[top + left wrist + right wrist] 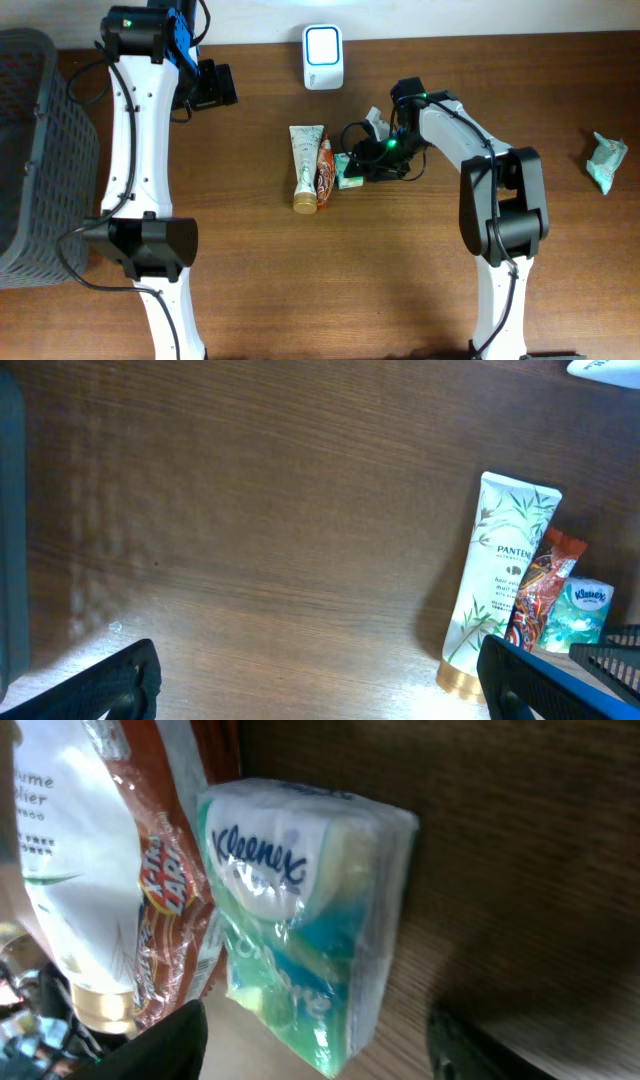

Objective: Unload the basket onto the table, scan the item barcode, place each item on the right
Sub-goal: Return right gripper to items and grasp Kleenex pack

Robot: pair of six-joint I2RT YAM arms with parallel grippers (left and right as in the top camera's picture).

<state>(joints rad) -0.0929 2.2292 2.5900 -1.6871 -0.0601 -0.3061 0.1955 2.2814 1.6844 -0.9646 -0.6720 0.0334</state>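
Note:
A Kleenex tissue pack (300, 920), green, blue and white, lies on the wooden table beside an orange-red snack packet (175, 910) and a white Pantene tube (305, 165). My right gripper (315, 1050) is low over the tissue pack (347, 172). Its jaws stand open on either side of the pack's near end, with a gap on each side. The white barcode scanner (322, 57) stands at the table's far edge. My left gripper (325, 695) hangs open over bare table at the far left (212, 85), holding nothing.
A dark mesh basket (35, 150) stands at the left edge. A second green tissue pack (605, 162) lies at the far right. In the left wrist view the tube (505, 585), snack packet (540, 595) and tissue pack (580, 615) lie to the right.

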